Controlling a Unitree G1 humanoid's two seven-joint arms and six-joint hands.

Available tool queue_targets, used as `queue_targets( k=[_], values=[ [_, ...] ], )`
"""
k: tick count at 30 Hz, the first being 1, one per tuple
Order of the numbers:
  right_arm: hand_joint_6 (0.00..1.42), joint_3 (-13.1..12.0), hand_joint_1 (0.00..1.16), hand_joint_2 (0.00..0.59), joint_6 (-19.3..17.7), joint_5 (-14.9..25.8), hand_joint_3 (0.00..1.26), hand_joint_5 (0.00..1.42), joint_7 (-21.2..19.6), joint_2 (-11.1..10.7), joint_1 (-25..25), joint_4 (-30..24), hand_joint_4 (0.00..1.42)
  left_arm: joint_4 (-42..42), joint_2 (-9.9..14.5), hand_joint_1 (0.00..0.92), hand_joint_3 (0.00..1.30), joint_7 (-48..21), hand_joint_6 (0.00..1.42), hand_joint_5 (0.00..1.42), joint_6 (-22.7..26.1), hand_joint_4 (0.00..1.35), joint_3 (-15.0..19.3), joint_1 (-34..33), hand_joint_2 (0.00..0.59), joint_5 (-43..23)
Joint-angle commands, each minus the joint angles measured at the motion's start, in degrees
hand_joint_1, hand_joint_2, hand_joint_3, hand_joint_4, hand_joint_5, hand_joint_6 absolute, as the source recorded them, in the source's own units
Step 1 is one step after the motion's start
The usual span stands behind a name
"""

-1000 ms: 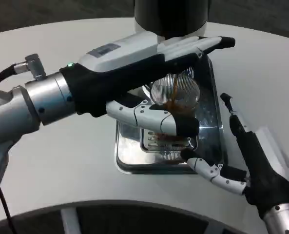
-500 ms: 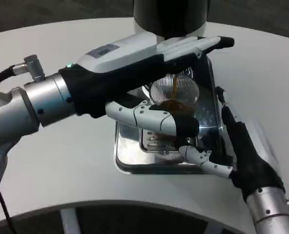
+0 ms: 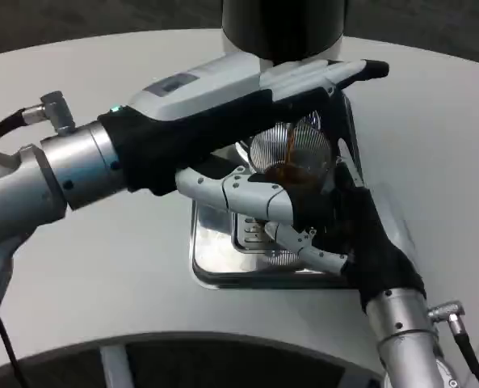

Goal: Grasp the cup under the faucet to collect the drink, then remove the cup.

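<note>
The cup (image 3: 292,158) is beside the open left hand (image 3: 247,121) under the faucet (image 3: 283,28), above the drip tray (image 3: 215,259); the right hand (image 3: 344,230), seemingly unclenched, is alongside; a nudge could spill the drink

A shiny metal tray (image 3: 211,250) is seen on a smooth white table (image 3: 102,267); the cup (image 3: 292,149) is clear, ribbed plastic.

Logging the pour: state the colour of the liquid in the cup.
Dark brown liquid in the clear ribbed plastic cup, head view.
</note>
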Motion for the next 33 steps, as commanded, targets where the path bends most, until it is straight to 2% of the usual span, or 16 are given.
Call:
queue_targets(
  k=[1,6,16,22,29,33],
  values=[
    [0.00,0.52,0.72,0.196,-1.67,1.20,0.00,0.00,-2.02,0.51,-1.58,2.91,0.00,0.58,0.99,0.000,0.00,-1.33,0.00,0.00,0.20,0.00,-0.66,1.90,0.101,0.27],
    [0.00,0.74,0.72,0.193,-2.21,2.33,0.00,0.00,-3.78,1.38,-3.62,6.83,0.00,0.67,1.69,0.000,0.00,-1.44,0.00,0.00,0.18,0.00,-0.03,2.32,0.103,-0.06],
    [0.00,0.72,0.76,0.192,-6.57,4.04,0.00,0.00,-8.83,2.46,-6.81,14.23,0.00,0.95,3.31,0.000,0.00,-1.79,0.00,0.00,-0.10,0.00,0.85,2.75,0.103,-1.11],
    [0.00,0.41,0.78,0.187,-7.89,4.57,0.00,0.00,-11.31,3.10,-8.65,17.94,0.00,0.99,3.83,0.000,0.00,-1.78,0.00,0.00,0.05,0.00,0.98,2.78,0.103,-1.61],
    [0.05,0.37,0.80,0.197,-9.58,4.92,0.00,0.00,-13.05,3.35,-9.49,20.29,0.00,0.79,3.40,0.000,0.00,-1.32,0.00,0.00,0.39,0.00,1.72,2.98,0.103,-2.72],
    [0.07,0.62,0.80,0.197,-10.28,5.13,0.00,0.01,-13.53,3.45,-9.75,20.82,0.00,0.63,1.50,0.000,0.00,3.24,0.00,0.00,-3.51,0.00,5.45,4.23,0.126,-3.68]
  ],
)
